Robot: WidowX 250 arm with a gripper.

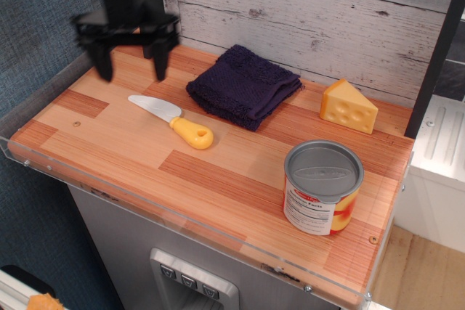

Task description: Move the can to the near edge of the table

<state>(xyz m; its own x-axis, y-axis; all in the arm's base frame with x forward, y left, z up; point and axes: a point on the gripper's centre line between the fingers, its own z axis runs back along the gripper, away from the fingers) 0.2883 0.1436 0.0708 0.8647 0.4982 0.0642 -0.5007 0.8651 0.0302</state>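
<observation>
- Right now your can (323,186) stands upright at the right end of the table (218,172), close to the near edge and just short of the clear rim at the front right corner.
- You see its grey ribbed lid facing up; the label shows white with small print toward you and red and yellow on its right side.
- Your tool (131,70) hangs above the far left corner of the table, well apart from the can, with its two dark fingers (160,59) spread wide and pointing down; nothing is between them. It looks slightly blurred.
- Just below and to the right of the tool you have a knife (171,121) lying flat, white blade toward the left, yellow handle toward the middle of the table.
- Behind the knife's handle a folded dark purple cloth (243,86) lies near the back wall.
- You find a yellow cheese wedge (349,105) to the right of the cloth, behind the can and apart from it.
</observation>
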